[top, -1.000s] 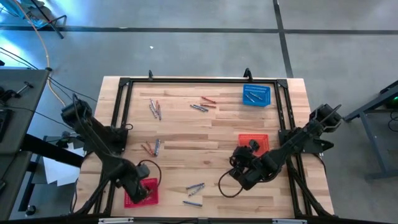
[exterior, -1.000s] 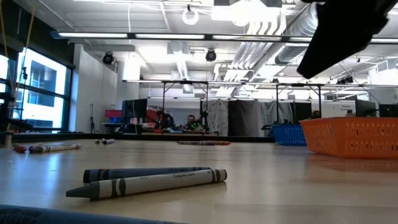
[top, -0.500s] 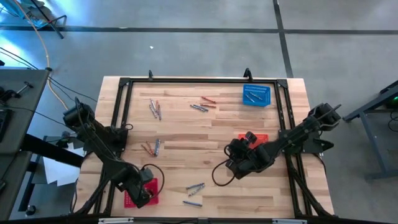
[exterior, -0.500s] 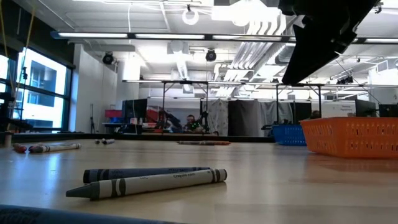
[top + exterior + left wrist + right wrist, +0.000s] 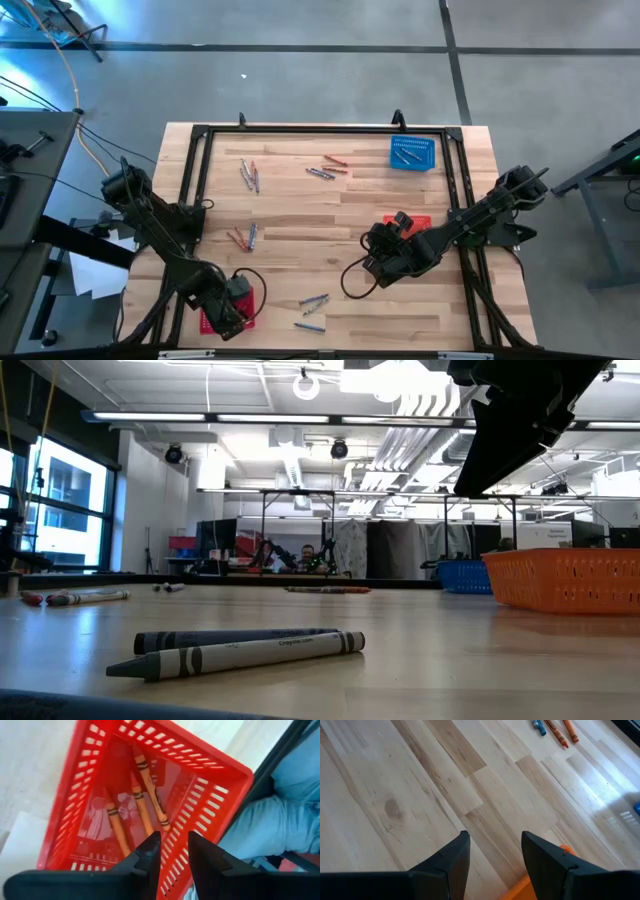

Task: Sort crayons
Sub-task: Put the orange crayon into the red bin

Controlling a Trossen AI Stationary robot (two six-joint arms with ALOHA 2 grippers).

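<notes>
Already the left gripper (image 5: 171, 851) hangs with its dark fingers parted a little and nothing between them, directly over the red perforated plastic basket (image 5: 210, 800) at the table's near left corner. Three orange wax crayons (image 5: 142, 795) lie loose on that basket's floor, so part of the warm-coloured sorting is done.

Out at mid-table the right gripper (image 5: 492, 851) holds its fingers wide apart and empty above bare pale wooden planks (image 5: 420, 780), just beside a second red-orange perforated basket (image 5: 408, 224).

Farther off, the blue perforated plastic basket (image 5: 412, 152) at the far right corner already holds a few grey-blue crayons.

Much is left, by the look of it. Loose crayons lie in several small groups on the wood: a mixed cluster at far left (image 5: 249, 174), red and grey ones at far centre (image 5: 327, 166), another mixed bunch at mid-left (image 5: 243, 237), and grey-blue sticks near the front edge (image 5: 312, 303). The sorting seems under way but well short of finished.
</notes>
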